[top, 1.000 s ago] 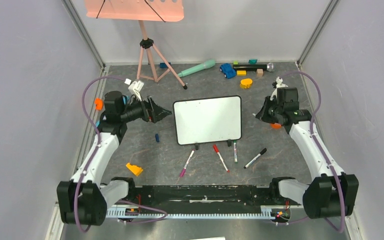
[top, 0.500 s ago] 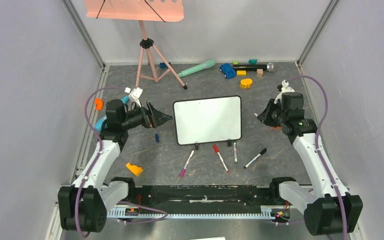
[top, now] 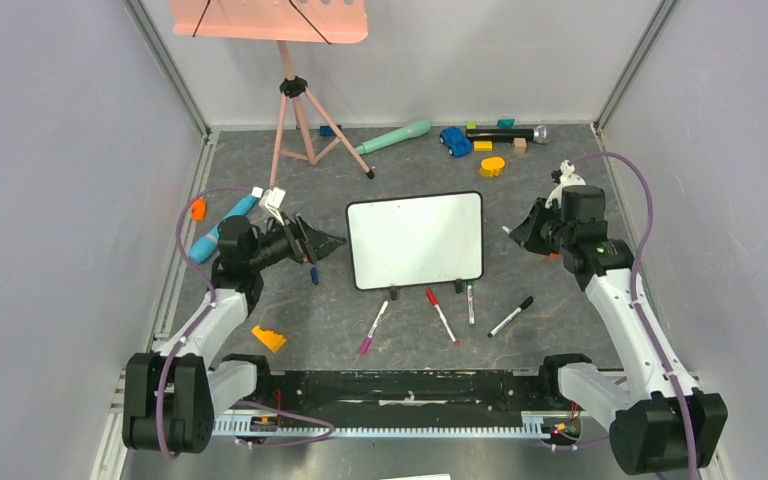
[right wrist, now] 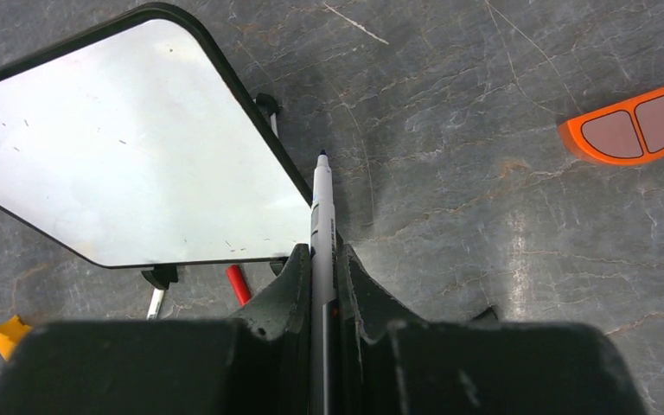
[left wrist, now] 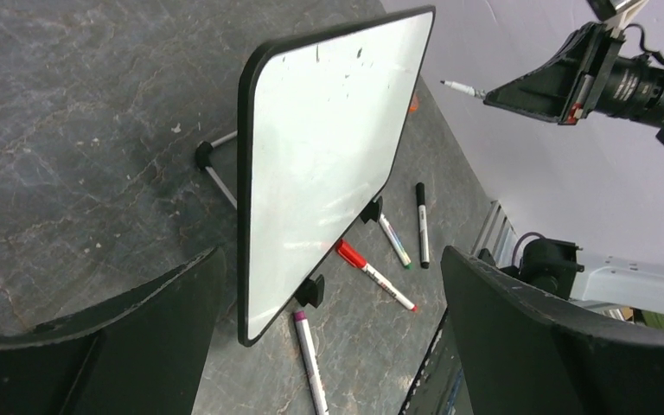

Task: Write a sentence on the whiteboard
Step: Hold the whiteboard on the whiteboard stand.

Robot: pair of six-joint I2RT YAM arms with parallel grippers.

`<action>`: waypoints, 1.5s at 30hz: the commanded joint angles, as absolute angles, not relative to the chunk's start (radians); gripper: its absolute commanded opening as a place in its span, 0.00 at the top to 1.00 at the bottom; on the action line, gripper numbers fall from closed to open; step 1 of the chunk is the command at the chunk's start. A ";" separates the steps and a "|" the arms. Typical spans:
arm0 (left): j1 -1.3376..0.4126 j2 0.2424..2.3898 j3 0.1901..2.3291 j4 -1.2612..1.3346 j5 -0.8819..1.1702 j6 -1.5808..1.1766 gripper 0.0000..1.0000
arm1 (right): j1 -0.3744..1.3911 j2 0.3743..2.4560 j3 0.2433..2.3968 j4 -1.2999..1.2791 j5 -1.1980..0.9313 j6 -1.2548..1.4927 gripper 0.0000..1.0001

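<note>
Fingers of the right gripper (right wrist: 322, 259) are pressed together on a white-barrelled marker (right wrist: 322, 207), pinching it along its lower barrel so that the dark tip sticks out ahead. From above, that gripper (top: 522, 228) hangs toward the right edge of the worktop. The marker's long axis runs crosswise, with its tip aimed at the left edge and stopping short of the whiteboard's (top: 415, 240) right side, not touching it.

The left gripper (top: 325, 240) is spread wide with nothing between its fingers (left wrist: 121, 320). It faces the board's left side, close by but clear of it.

The whiteboard stands in the middle of the worktop. Its long axis runs from left edge to right edge. It rests on two small black feet (top: 393, 293) along its near side and leans back, so its white face looks up and toward the near edge. The left wrist view shows a few faint specks near the top of that face.

Between the board and the near edge lie four pens, apart from one another: purple (top: 375, 327), red (top: 441, 316), green (top: 470, 302) and black (top: 511, 316).
</note>
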State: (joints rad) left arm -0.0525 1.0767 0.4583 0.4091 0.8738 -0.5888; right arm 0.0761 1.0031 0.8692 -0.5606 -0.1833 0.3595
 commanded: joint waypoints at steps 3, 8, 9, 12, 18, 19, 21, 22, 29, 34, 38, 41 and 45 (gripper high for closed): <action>-0.053 1.025 0.367 0.561 0.876 -0.553 0.00 | 0.134 0.988 0.951 -0.537 -0.124 0.307 1.00; -0.052 1.011 0.315 0.600 0.805 -0.581 0.00 | 0.187 0.987 0.978 -0.533 -0.054 0.250 1.00; -0.053 1.016 0.313 0.605 0.800 -0.594 0.00 | 0.193 0.989 0.981 -0.532 -0.052 0.246 1.00; -0.051 1.032 0.313 0.572 0.734 -0.679 0.00 | 0.203 0.991 0.978 -0.519 -0.055 0.245 1.00; -0.046 1.142 0.396 0.557 0.798 -0.695 0.08 | 0.204 1.066 1.043 -0.507 -0.061 0.245 1.00; -0.046 1.171 0.412 0.557 0.824 -0.691 0.06 | 0.204 1.080 1.060 -0.505 -0.068 0.246 1.00; -0.046 1.227 0.431 0.608 0.858 -0.715 0.05 | 0.203 1.122 1.099 -0.505 -0.080 0.254 1.00; -0.045 1.260 0.432 0.673 0.876 -0.734 0.06 | 0.204 1.135 1.113 -0.504 -0.082 0.256 1.00; -0.028 1.388 0.463 0.911 0.927 -0.830 0.20 | 0.204 1.179 1.152 -0.497 -0.066 0.293 1.00; -0.002 1.442 0.463 0.962 1.015 -0.795 0.18 | 0.204 1.198 1.146 -0.499 -0.049 0.320 1.00; 0.034 1.521 0.461 1.041 1.064 -0.815 0.05 | 0.204 1.211 1.150 -0.490 -0.076 0.340 1.00; 0.042 1.548 0.457 1.055 1.050 -0.786 0.06 | 0.204 1.217 1.148 -0.478 -0.065 0.331 1.00; 0.053 1.632 0.484 1.103 1.063 -0.819 0.02 | 0.202 1.243 1.158 -0.461 -0.066 0.309 1.00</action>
State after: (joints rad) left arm 0.0422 1.5726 0.4469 0.9871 1.0260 -0.7929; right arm 0.2005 1.2228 1.1088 -0.5182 -0.0727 0.3214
